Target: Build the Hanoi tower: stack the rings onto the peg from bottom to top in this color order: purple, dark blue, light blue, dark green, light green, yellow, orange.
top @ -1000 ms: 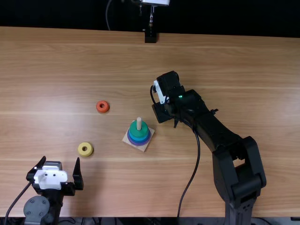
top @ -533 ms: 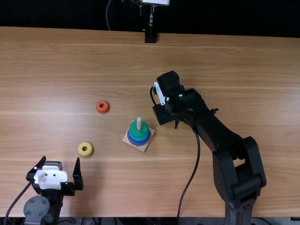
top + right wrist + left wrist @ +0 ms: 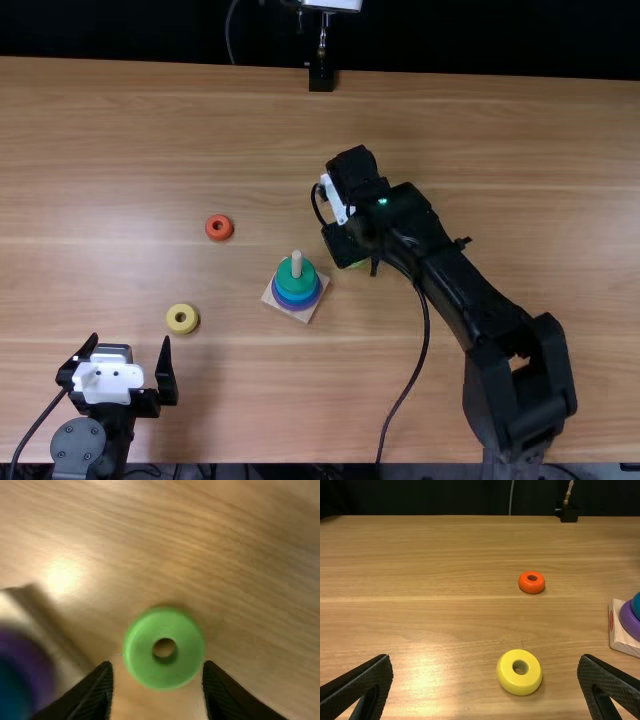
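In the top view my right gripper (image 3: pixel 345 243) is behind the tower, holding the light green ring (image 3: pixel 358 264), which peeks out at its edge. The right wrist view has the right gripper (image 3: pixel 157 667) closed, with the light green ring (image 3: pixel 140 652) held between the fingers. The tower's peg (image 3: pixel 297 262) carries purple, dark blue, light blue and, uppermost, a dark green ring (image 3: pixel 287 275). At the near left, my left gripper (image 3: pixel 125 365) is open and holds nothing; it also shows in its wrist view (image 3: pixel 485 665), near the yellow ring (image 3: pixel 530 682).
An orange ring (image 3: pixel 219 227) lies left of the tower and farther back than the yellow one. The tower's square wooden base (image 3: pixel 318 300) sits mid-table. A black stand (image 3: pixel 321 78) is at the table's far edge. The right arm's cable runs along the table.
My right gripper has shifted slightly left, and a light green edge has come into sight beside it. The left arm, the tower and the orange and yellow rings are unmoved.
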Available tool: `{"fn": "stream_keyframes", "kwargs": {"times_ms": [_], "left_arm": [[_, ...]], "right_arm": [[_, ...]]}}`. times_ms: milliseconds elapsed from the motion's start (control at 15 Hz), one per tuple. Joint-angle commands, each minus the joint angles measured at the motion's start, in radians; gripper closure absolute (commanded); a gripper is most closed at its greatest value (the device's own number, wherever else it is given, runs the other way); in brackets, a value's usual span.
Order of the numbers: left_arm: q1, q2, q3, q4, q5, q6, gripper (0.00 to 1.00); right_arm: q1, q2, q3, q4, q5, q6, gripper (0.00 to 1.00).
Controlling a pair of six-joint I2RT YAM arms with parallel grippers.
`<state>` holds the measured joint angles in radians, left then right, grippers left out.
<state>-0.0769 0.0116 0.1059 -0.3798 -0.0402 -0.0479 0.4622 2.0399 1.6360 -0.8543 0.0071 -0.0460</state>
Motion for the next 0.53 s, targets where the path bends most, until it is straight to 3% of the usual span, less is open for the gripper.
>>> {"fn": "stream_keyframes", "kwargs": {"times_ms": [0, 200, 267, 400, 467], "left_arm": [[0.011, -0.012, -0.106, -0.084, 0.009, 0.015, 0.0], [0.011, -0.012, -0.106, -0.084, 0.009, 0.015, 0.0], [0.011, -0.012, -0.106, -0.084, 0.009, 0.015, 0.0], [0.011, -0.012, -0.106, -0.084, 0.009, 0.015, 0.0], [0.011, -0.012, -0.106, -0.084, 0.009, 0.015, 0.0]], "right_arm": [[0.016, -0.095, 0.031, -0.003, -0.005, 0.0, 1.0], [0.023, -0.145, 0.028, -0.005, -0.005, 0.0, 1.0], [0.021, -0.145, 0.019, -0.006, 0.004, 0.004, 0.8], [0.013, -0.141, 0.018, -0.012, 0.011, 0.004, 0.08], [0.012, -0.138, 0.019, -0.014, 0.011, 0.004, 0.0]]}}
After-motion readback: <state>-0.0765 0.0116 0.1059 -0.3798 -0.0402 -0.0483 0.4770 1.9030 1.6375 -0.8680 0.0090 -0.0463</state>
